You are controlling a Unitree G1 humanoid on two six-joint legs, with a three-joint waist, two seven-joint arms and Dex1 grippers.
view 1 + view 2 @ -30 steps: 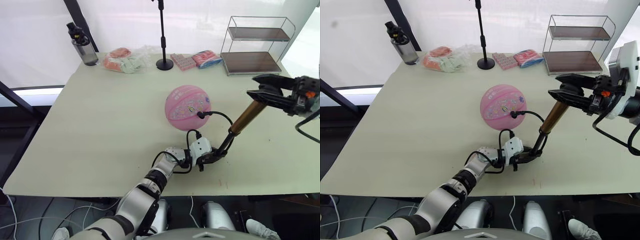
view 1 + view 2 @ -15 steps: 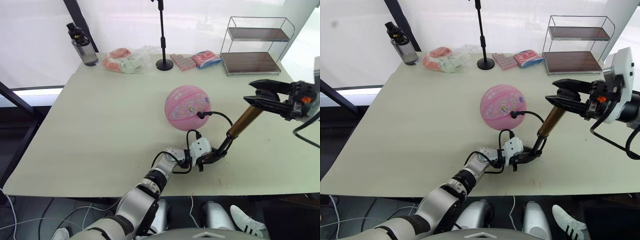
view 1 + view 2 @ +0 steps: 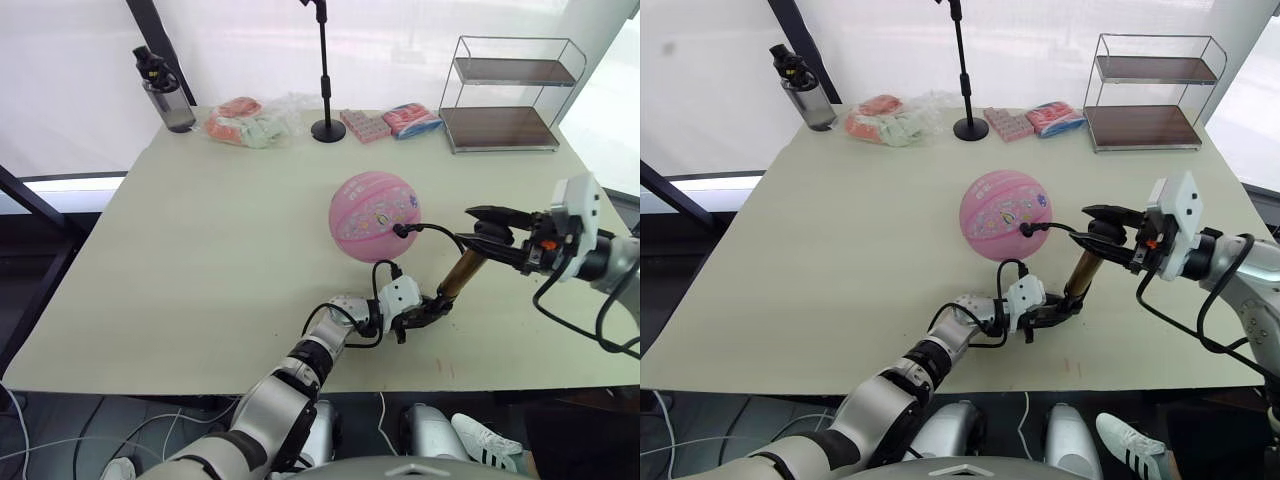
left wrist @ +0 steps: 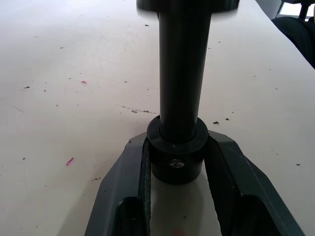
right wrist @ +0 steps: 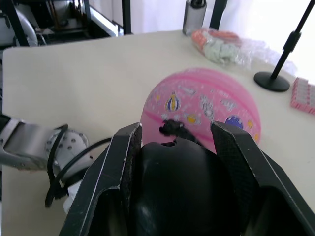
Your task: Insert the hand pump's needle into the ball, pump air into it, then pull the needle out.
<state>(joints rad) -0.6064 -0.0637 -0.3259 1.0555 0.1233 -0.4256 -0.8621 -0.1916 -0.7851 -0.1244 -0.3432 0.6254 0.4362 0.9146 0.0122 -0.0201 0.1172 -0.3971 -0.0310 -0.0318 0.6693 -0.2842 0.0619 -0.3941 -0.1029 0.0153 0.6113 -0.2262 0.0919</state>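
While the needle (image 3: 400, 230) sits in the ball (image 3: 374, 215), with its black fitting against the ball's lower-right side near the centre of the frame, I judge the step in hand to be the pump stroke. The hand pump (image 3: 458, 278) stands tilted just right of the ball, its gold barrel rising toward the right of the frame, and the hose (image 3: 440, 232) arcs from the fitting over toward the pump.

The left gripper (image 4: 176, 162), low in the centre of the frame, has its jaws closed on the pump's black base collar, both fingers (image 4: 231, 172) pressing the collar's sides and holding it still. The right gripper (image 5: 176, 167), at the right of the frame, has its jaws set around the black handle (image 5: 172, 182) at the pump's top, one finger on each side, apparently gripping it.

To do the stroke well:
- I keep the base clamped and motionless, so that the hose stays slack and does not drag on the needle.
- I drive the handle strictly along the barrel's axis; side load could twist the collar out of the left jaws.
- I watch the fitting at the ball: if it lifts or tilts, I stop the stroke.
- I keep the ball from rolling, since nothing braces it.
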